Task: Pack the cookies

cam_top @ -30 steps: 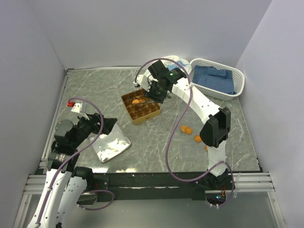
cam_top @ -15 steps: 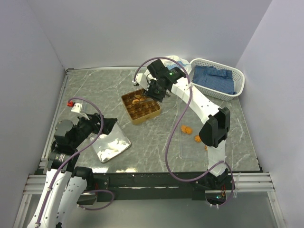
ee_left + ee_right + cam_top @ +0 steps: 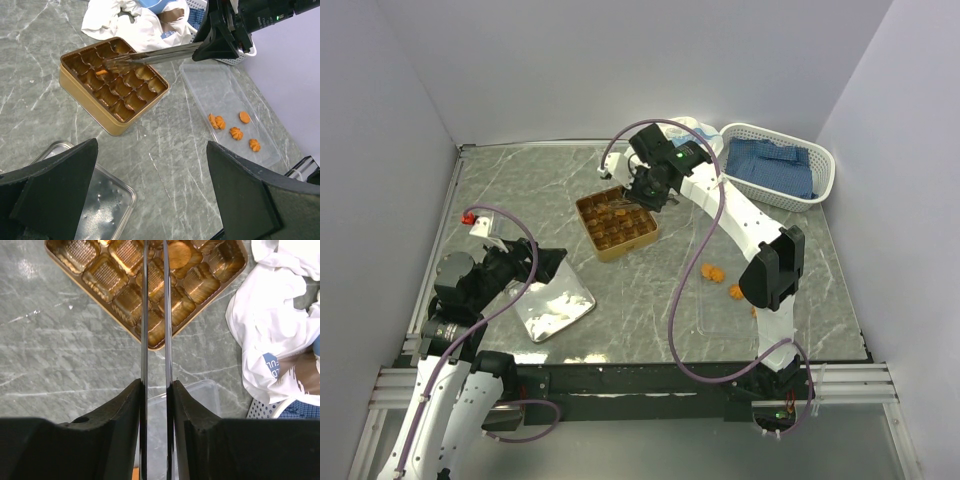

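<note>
Several orange cookies (image 3: 235,133) lie on a clear plastic tray (image 3: 220,95) right of the square golden tin (image 3: 112,82); they also show in the top view (image 3: 713,271). One cookie (image 3: 101,72) sits in a far cell of the tin (image 3: 616,222); another (image 3: 179,254) shows beside the tongs. My right gripper (image 3: 650,188) (image 3: 156,382) is shut on metal tongs (image 3: 150,55) (image 3: 155,315), which reach over the tin (image 3: 120,295). I see no cookie between their tips. My left gripper (image 3: 545,265) (image 3: 151,145) is open and empty, well above the table.
A shiny metal lid (image 3: 553,305) lies under the left gripper. A white basket (image 3: 780,165) with blue cloth stands at the back right. A crumpled white cloth (image 3: 135,20) lies behind the tin. A small red object (image 3: 468,216) is at the far left.
The right gripper and tongs are in nearly the same place. A cookie now lies in the tin. The left arm has not moved.
</note>
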You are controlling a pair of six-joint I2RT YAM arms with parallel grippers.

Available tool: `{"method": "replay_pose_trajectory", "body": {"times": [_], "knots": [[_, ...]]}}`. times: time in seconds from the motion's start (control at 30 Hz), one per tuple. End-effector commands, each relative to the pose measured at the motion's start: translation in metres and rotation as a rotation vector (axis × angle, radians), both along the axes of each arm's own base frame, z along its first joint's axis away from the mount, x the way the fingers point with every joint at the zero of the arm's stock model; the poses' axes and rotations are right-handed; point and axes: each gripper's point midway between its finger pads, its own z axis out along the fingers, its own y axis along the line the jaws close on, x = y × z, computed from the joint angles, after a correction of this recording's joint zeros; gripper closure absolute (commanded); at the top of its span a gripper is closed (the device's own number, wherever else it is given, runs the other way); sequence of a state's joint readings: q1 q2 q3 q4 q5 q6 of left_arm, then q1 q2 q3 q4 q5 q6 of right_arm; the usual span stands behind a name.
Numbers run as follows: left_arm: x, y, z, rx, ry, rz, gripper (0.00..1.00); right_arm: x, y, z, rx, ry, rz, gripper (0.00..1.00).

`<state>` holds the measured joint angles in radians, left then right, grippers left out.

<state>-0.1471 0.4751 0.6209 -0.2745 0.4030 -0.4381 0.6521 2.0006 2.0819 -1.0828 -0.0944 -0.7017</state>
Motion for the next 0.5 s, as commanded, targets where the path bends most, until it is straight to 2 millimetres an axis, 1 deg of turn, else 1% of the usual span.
{"method": "replay_pose_trajectory", "body": {"times": [0.0,0.13,0.33,0.43,0.47], "knots": [[0.002,0.000,0.009,0.005,-0.052,-0.004,0.04,0.017,0.014,0.025,0.068,-0.093,-0.019,0.67],[0.002,0.000,0.009,0.005,-0.053,-0.004,0.03,0.016,0.015,0.024,0.078,-0.087,-0.024,0.69],[0.002,0.000,0.010,0.005,-0.053,-0.004,0.04,0.017,0.015,0.025,0.084,-0.087,-0.032,0.70],[0.002,0.000,0.010,0.005,-0.055,-0.004,0.03,0.014,0.017,0.032,0.110,-0.084,-0.040,0.70],[0.002,0.000,0.010,0.005,-0.053,-0.004,0.04,0.012,0.017,0.040,0.128,-0.089,-0.039,0.70]]}}
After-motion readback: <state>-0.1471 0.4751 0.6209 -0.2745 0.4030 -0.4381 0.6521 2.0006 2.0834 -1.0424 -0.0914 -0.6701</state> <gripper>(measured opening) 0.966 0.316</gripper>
